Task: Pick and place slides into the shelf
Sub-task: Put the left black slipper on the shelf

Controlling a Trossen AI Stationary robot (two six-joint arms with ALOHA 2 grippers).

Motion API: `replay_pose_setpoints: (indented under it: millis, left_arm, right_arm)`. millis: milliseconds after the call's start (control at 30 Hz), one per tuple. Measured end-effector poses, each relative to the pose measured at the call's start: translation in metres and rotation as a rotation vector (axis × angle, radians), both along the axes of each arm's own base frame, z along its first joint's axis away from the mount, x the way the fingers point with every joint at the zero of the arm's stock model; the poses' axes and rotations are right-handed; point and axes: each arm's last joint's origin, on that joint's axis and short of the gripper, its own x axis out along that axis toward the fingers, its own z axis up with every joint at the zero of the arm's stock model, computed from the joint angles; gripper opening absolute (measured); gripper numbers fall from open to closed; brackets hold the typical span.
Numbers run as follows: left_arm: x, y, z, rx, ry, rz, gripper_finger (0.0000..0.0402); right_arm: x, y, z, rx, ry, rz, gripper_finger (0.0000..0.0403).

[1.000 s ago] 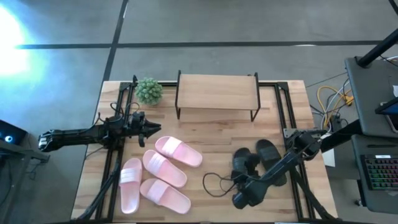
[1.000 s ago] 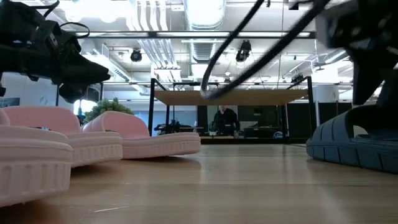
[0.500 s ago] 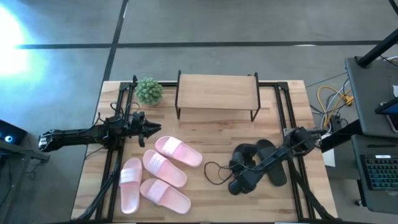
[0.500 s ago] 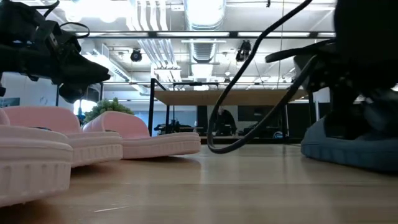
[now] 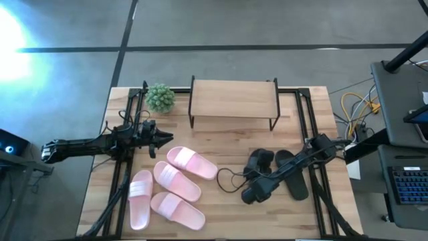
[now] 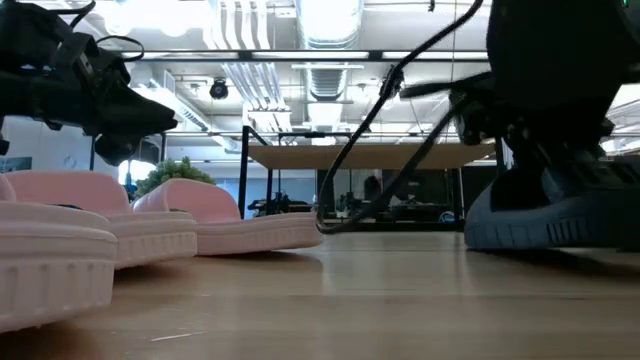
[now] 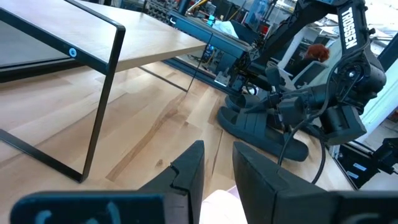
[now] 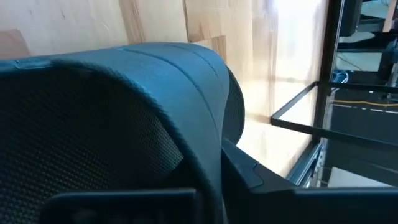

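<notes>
Two black slides lie right of centre: the left one (image 5: 259,163) (image 6: 540,212) and the right one (image 5: 293,175). My right gripper (image 5: 257,176) (image 7: 283,112) is shut on the left one's strap. Several pale pink slides (image 5: 170,187) (image 6: 150,235) rest on their soles at the near left. The shelf (image 5: 234,97) (image 7: 93,37) stands on thin black legs at the far middle. My left gripper (image 5: 164,138) (image 7: 217,168) hovers open and empty above the far pink slide. My right gripper holds the left black slide by the edge of its wide strap (image 8: 205,143). One finger (image 8: 249,174) lies on the strap's outer side; the strap hides the other. The fingers slant down from the table's right side. The slide's sole (image 6: 530,238) rests on the table.
A small potted plant (image 5: 160,97) stands left of the shelf. Black frame rails (image 5: 304,114) run along both sides of the table. A loose black cable loop (image 5: 231,181) hangs from the right arm between the pink and black slides.
My right gripper has moved toward the table's far and left edges and come down onto the left black slide. That slide has shifted a little toward the left along the table. The cable loop has swung with the arm.
</notes>
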Motion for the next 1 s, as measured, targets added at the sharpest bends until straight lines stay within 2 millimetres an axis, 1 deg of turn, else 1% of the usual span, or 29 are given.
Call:
replay_pose_setpoints:
  millis: [33, 100, 167, 267, 333, 400, 500, 600, 733, 867, 1000]
  left_arm:
    - [0.000, 0.000, 0.000, 0.000, 0.000, 0.000, 0.0070]
    - [0.000, 0.000, 0.000, 0.000, 0.000, 0.000, 0.0070]
    - [0.000, 0.000, 0.000, 0.000, 0.000, 0.000, 0.0070]
    - [0.000, 0.000, 0.000, 0.000, 0.000, 0.000, 0.0070]
    - [0.000, 0.000, 0.000, 0.000, 0.000, -0.001, 0.0070]
    - [0.000, 0.000, 0.000, 0.000, 0.000, 0.000, 0.0070]
    - [0.000, 0.000, 0.000, 0.000, 0.000, 0.000, 0.0070]
    - [0.000, 0.000, 0.000, 0.000, 0.000, -0.001, 0.0070]
    - [0.000, 0.000, 0.000, 0.000, 0.000, 0.000, 0.0070]
    - [0.000, 0.000, 0.000, 0.000, 0.000, -0.001, 0.0070]
    - [0.000, 0.000, 0.000, 0.000, 0.000, 0.000, 0.0070]
  right_arm:
    - [0.001, 0.001, 0.005, 0.009, -0.018, 0.001, 0.0012]
    - [0.005, 0.004, 0.020, 0.028, -0.078, 0.011, 0.0011]
    - [0.009, 0.006, 0.046, 0.038, -0.182, 0.033, 0.0011]
    - [0.013, 0.005, 0.093, 0.049, -0.357, 0.062, 0.0010]
    - [0.016, 0.000, 0.125, 0.042, -0.466, 0.086, 0.0010]
    - [0.019, -0.008, 0.153, 0.008, -0.536, 0.124, 0.0010]
    - [0.030, -0.025, 0.182, -0.069, -0.577, 0.181, 0.0010]
    - [0.050, -0.051, 0.197, -0.090, -0.570, 0.206, 0.0012]
    - [0.085, -0.096, 0.209, -0.142, -0.565, 0.204, 0.0012]
    - [0.117, -0.145, 0.216, -0.188, -0.535, 0.181, 0.0012]
    - [0.141, -0.195, 0.213, -0.203, -0.486, 0.135, 0.0012]
